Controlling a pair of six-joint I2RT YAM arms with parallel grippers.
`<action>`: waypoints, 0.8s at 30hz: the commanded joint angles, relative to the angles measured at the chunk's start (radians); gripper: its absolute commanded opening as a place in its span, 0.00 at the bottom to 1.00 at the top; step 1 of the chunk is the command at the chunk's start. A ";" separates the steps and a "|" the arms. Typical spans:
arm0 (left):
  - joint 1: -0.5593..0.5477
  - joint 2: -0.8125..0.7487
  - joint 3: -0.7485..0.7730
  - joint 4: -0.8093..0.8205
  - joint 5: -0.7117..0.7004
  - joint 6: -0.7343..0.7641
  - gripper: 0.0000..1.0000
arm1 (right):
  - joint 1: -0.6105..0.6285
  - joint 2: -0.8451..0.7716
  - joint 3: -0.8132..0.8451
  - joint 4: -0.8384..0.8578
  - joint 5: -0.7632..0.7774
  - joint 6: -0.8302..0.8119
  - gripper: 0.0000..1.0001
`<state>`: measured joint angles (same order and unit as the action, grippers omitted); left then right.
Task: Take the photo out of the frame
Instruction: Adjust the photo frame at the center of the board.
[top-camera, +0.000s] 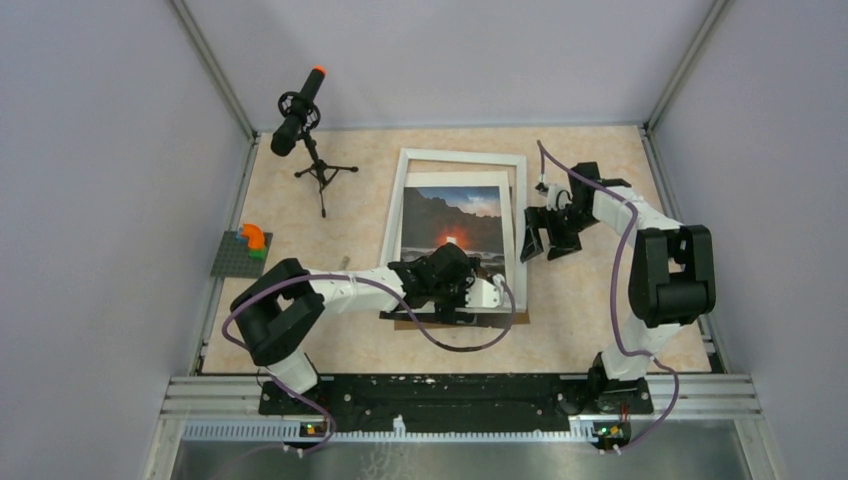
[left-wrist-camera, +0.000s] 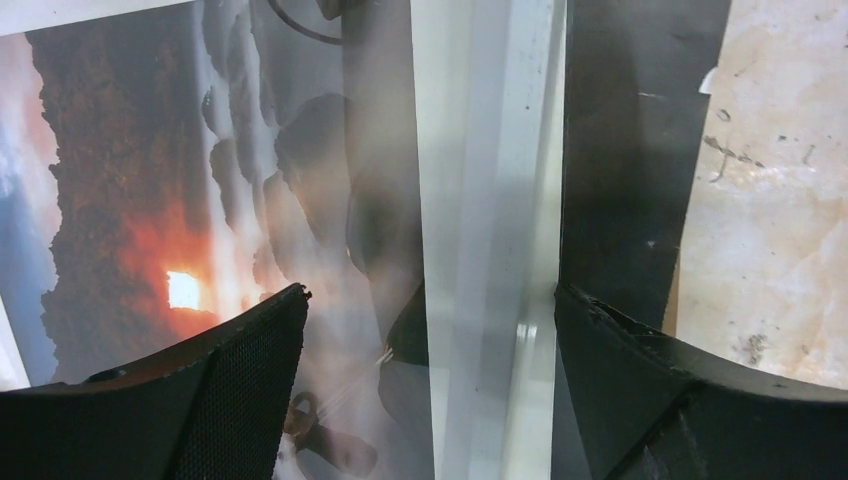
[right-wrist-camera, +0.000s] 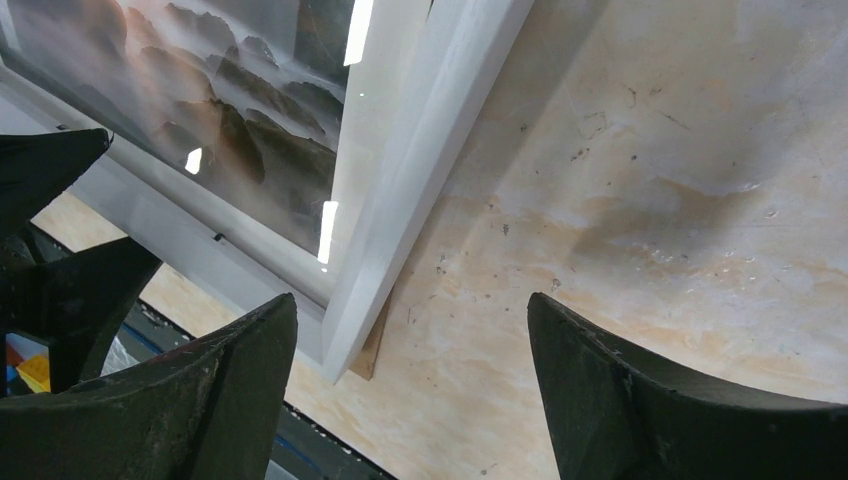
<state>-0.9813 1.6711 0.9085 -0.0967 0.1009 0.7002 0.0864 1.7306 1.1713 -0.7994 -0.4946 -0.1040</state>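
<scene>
Directly beneath the left gripper (left-wrist-camera: 430, 300), between its wide-open fingers, lie the photo (left-wrist-camera: 130, 200) and the frame (left-wrist-camera: 490, 200), its white border running lengthways away from the wrist. I judge this arm nearer the print. The right gripper (right-wrist-camera: 412, 300), also spread and empty, hovers just outside the frame's near corner, over the table (right-wrist-camera: 650, 200).

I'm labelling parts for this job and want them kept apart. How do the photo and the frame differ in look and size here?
The photo shows dark rocks, an orange glow and blue sky, while the frame is plain white. The frame is larger: from above, its border shows beyond the photo's far and side edges. The photo is a filled sheet, while the frame is a thin open border. Both are rectangular and lie on the table.
</scene>
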 joint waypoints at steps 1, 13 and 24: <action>0.007 0.051 0.022 0.029 -0.091 0.002 0.95 | -0.010 -0.046 -0.003 0.012 -0.005 -0.006 0.83; 0.062 0.017 0.063 -0.003 -0.037 -0.018 0.82 | -0.010 -0.046 -0.008 0.016 -0.023 -0.008 0.82; -0.017 -0.246 -0.045 -0.101 0.237 -0.099 0.63 | -0.010 -0.133 -0.053 0.052 -0.138 0.000 0.79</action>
<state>-0.9363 1.4631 0.9043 -0.1810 0.2417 0.6586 0.0853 1.6688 1.1297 -0.7845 -0.5682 -0.1043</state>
